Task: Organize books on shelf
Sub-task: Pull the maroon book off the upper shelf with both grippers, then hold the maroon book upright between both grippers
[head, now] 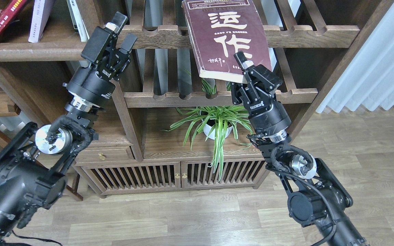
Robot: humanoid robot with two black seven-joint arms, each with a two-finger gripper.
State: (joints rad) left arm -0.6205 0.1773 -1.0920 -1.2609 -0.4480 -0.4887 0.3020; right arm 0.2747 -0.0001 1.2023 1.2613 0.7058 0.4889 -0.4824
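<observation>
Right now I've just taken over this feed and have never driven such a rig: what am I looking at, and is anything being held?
This is one picture, taken from the robot's own head, looking forward and down at a dark wooden bookcase. The two black arms are the robot's. Each ends in a two-finger pincer.

The right pincer is shut on the lower edge of the thick maroon book with big white characters, holding it up in front of the slatted racks.

The left pincer is open and holds nothing.

At the upper left is the shelf, a flat board. A red book and a pale lavender-white book lean on it. Lower down stands a potted plant.
</observation>
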